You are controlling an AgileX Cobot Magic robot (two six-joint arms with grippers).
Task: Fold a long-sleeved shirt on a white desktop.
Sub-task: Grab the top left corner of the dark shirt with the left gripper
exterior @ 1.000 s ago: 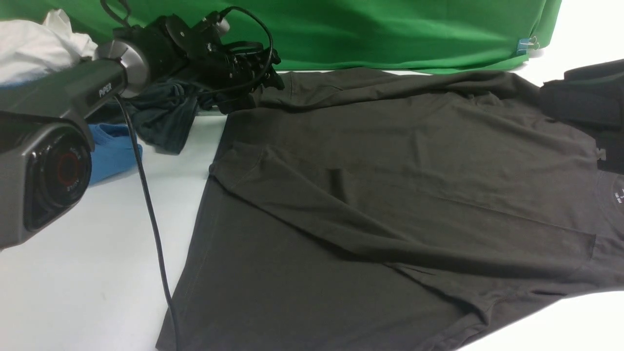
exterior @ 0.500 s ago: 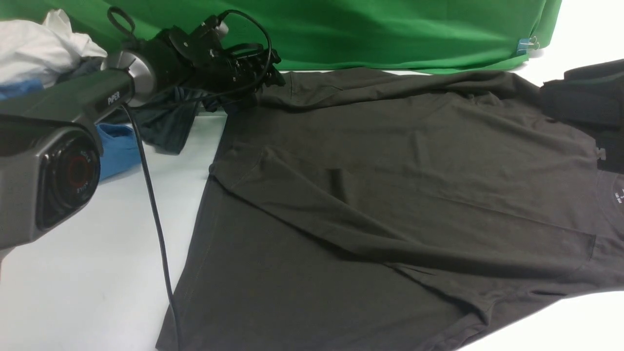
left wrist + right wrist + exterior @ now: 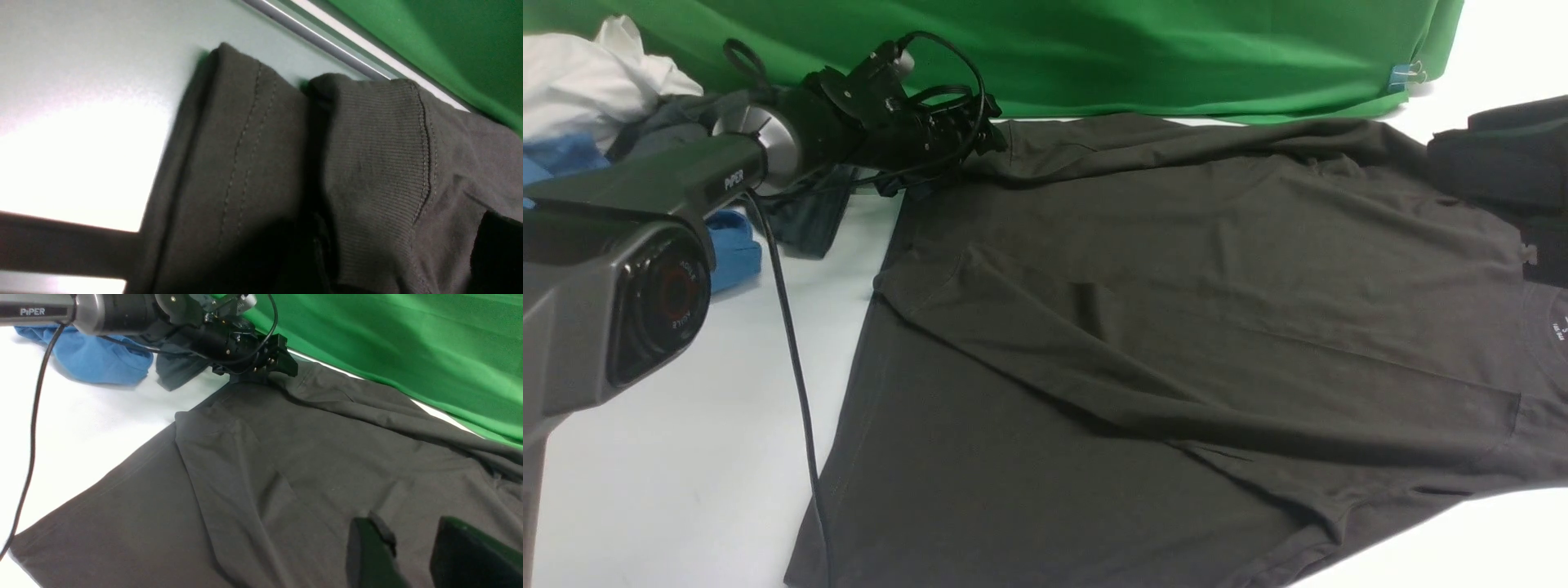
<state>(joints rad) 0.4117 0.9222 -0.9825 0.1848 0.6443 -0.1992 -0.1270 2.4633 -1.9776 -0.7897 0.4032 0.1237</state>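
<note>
The long-sleeved shirt [image 3: 1176, 327] lies spread flat on the white desktop [image 3: 670, 457], with one sleeve folded slantwise across its body. My left gripper [image 3: 980, 135] is at the shirt's far left corner. In the left wrist view the ribbed cuff [image 3: 367, 163] lies between its two dark fingers [image 3: 498, 253], and the left gripper [image 3: 398, 245] stands open around it. My right gripper [image 3: 404, 522] hovers part open high over the shirt's body, with only flat cloth showing in the gap. The right arm's dark body [image 3: 1503, 171] sits at the right edge, near the collar print [image 3: 1560, 327].
A dark grey garment [image 3: 809, 220], a bright blue shirt [image 3: 731, 249] and a white cloth [image 3: 588, 73] are piled at the far left. The green backdrop [image 3: 1176, 57] hangs along the back. A black cable [image 3: 792, 367] trails over the desktop beside the shirt's left hem. A silver strip [image 3: 310, 38] runs behind the cuff.
My left arm has reached further forward and to the right, bringing its gripper over the shirt's far left corner at the cuff. The right arm and the shirt have not moved.
</note>
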